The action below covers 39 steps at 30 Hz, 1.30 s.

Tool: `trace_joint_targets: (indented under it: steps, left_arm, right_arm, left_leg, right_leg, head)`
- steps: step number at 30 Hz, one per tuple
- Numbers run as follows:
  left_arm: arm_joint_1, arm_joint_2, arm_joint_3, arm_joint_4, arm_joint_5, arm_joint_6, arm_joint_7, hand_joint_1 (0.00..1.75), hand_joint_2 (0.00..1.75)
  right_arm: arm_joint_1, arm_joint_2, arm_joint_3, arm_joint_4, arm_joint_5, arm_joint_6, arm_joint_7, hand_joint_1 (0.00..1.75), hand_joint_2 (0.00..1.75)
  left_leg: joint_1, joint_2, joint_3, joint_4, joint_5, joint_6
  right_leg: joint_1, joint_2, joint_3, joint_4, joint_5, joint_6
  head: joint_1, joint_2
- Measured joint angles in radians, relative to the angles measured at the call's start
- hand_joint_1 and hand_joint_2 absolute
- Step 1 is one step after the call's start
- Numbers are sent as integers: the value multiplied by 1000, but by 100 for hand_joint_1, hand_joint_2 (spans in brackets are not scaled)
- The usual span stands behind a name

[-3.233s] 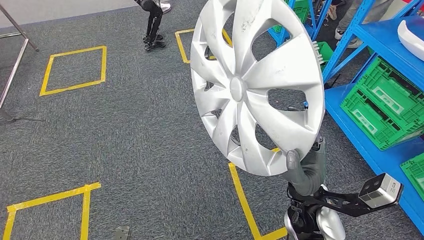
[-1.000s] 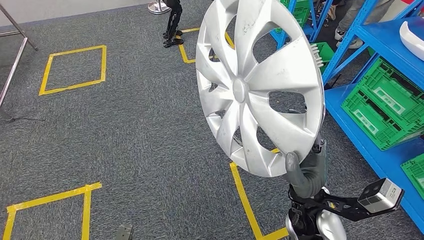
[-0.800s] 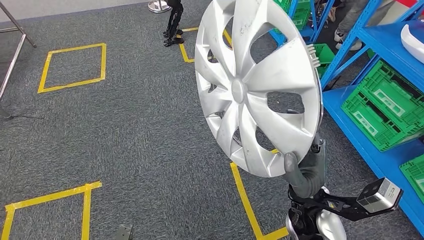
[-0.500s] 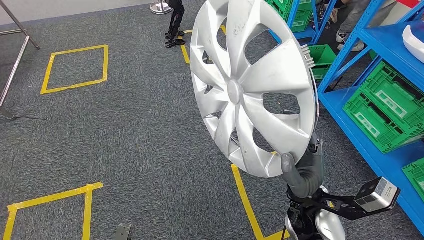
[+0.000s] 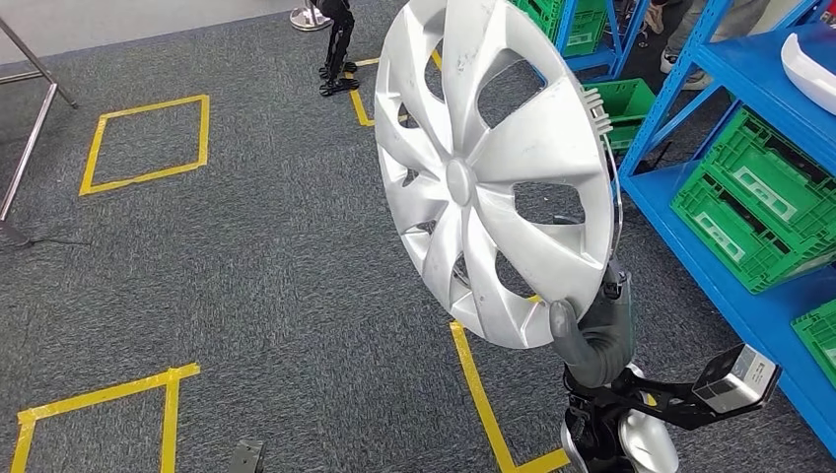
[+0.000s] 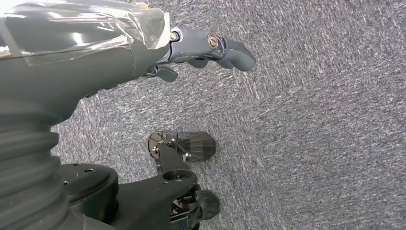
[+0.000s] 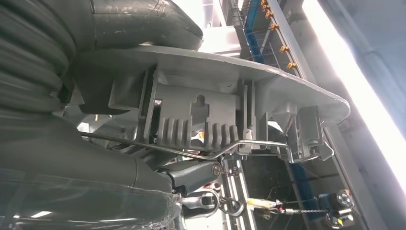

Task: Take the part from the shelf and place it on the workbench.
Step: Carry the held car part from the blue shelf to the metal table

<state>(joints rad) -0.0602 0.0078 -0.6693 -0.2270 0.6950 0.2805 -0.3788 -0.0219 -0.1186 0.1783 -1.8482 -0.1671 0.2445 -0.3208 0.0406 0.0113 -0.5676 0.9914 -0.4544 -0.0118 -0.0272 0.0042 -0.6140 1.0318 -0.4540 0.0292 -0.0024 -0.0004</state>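
The part is a silver wheel cover (image 5: 493, 168), held upright on edge above the grey carpet at the centre right of the head view. My right hand (image 5: 590, 340) grips its lower rim, thumb on the front face. The right wrist view shows the cover's ribbed back, clips and wire ring (image 7: 215, 120) clamped between my right hand's fingers (image 7: 191, 175) and thumb. My left hand (image 6: 201, 48) hangs over the carpet with its fingers apart and nothing in it.
A blue shelf (image 5: 690, 217) with green crates (image 5: 754, 202) and a white part (image 5: 808, 59) stands at the right. Yellow tape squares (image 5: 148, 138) mark the carpet. A metal stand (image 5: 30, 118) is at the far left, another robot's feet (image 5: 337, 54) at the top.
The whole picture has shifted a little, so the camera has moved. The wheel cover stays in my right hand's grip and now sits slightly further left in the picture.
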Motion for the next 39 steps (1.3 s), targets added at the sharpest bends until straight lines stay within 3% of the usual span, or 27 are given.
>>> trace_joint_targets:
  steps: [6,21,25,28,39]
  left_arm:
    - [0,0,0,0,0,-1,0,0,175]
    - [0,0,-1,0,-8,-12,13,0,175]
    - [-2,1,-1,0,-8,-11,19,0,175]
    - [-3,-2,0,0,-2,-11,24,0,175]
    - [-4,-4,0,0,1,-8,34,0,175]
  right_arm:
    - [-1,0,1,0,0,0,0,175,175]
    - [1,0,3,0,3,-6,3,175,175]
    - [2,1,3,-3,5,-7,5,175,175]
    - [-2,2,5,-1,9,-7,6,175,175]
    - [-4,2,17,4,11,-5,8,175,175]
  left_leg:
    - [-1,1,-2,0,0,-20]
    - [-12,0,-11,13,-3,-17]
    - [-15,1,-4,-8,8,-6]
    - [-14,1,-4,-12,12,-13]
    - [-16,1,-7,-8,12,-12]
  right_leg:
    - [0,-1,0,0,0,0]
    - [-10,-3,0,-1,1,1]
    - [-12,-4,10,-28,16,9]
    - [-9,-4,10,-30,18,6]
    - [-10,-5,10,-30,18,7]
  head:
    - [0,0]
    - [0,0]
    - [-1,0]
    - [-1,0]
    - [-1,0]
